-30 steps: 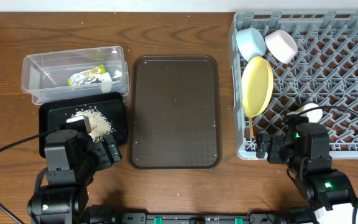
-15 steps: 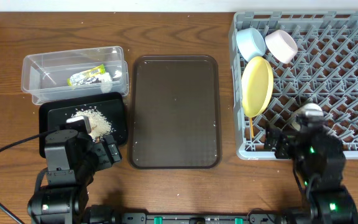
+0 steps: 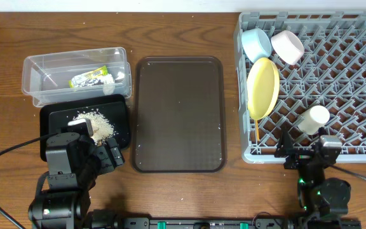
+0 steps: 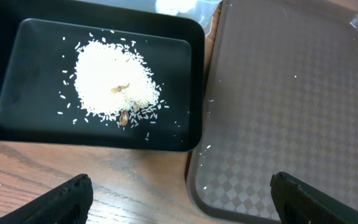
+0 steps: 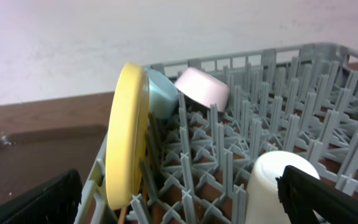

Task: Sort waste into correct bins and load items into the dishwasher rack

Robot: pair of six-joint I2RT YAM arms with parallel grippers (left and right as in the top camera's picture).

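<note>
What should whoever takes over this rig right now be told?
Left gripper and right gripper: both open, holding nothing.
Green-and-yellow printed wrapper and white crumpled scrap lie in the clear plastic tub; whitish rice grains in the shallow black tray.
Round yellow plate, light blue bowl, pale pink bowl, small pale cup and wooden chopsticks sit in the grey pegged dishwasher rack.
Apparently nothing left.

Robot lab bench: wooden table [image 3: 5,32], bare white wall [image 5: 104,37].
</note>
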